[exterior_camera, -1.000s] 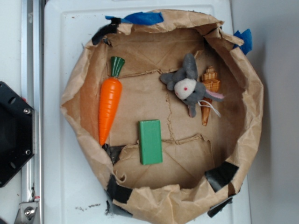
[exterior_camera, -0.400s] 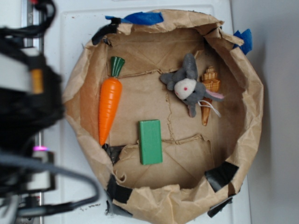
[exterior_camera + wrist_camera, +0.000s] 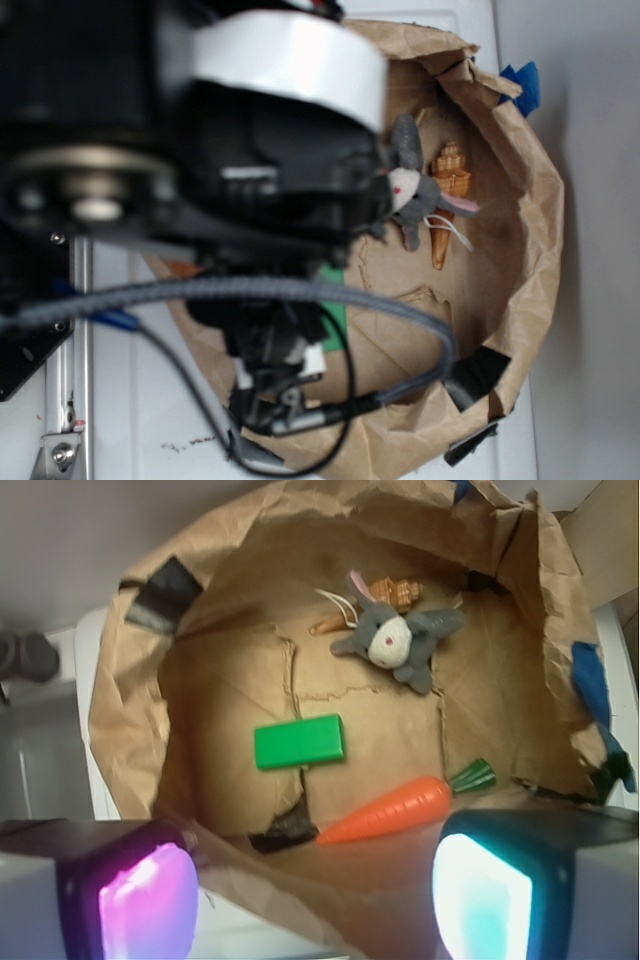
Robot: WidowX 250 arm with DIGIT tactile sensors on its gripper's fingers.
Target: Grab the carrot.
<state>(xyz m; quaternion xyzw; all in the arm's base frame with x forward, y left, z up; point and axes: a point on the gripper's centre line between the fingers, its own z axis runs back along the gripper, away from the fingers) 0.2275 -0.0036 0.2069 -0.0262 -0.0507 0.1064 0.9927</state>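
The arm [image 3: 200,150] fills most of the exterior view, blurred and close to the camera, and covers the left half of the paper bowl [image 3: 530,250]. The bowl sits on a white table [image 3: 130,400] and is patched with black tape [image 3: 475,375] and blue tape [image 3: 525,85].

In the wrist view the bowl's floor is fully visible. The claw [image 3: 315,895] hangs above the bowl's near rim, open, with its two fingers wide apart: one pad [image 3: 150,900] glows magenta, the other glows cyan. Nothing lies between them.

The carrot [image 3: 385,812] lies flat on the bowl floor, near the rim closest to the claw, with its green stem pointing toward the cyan pad side and its tip toward a black tape patch. It is hidden behind the arm in the exterior view.

The green block [image 3: 299,742] lies flat near the centre, apart from the carrot. The grey plush [image 3: 395,640] lies at the far side, overlapping the cone toy [image 3: 385,595].
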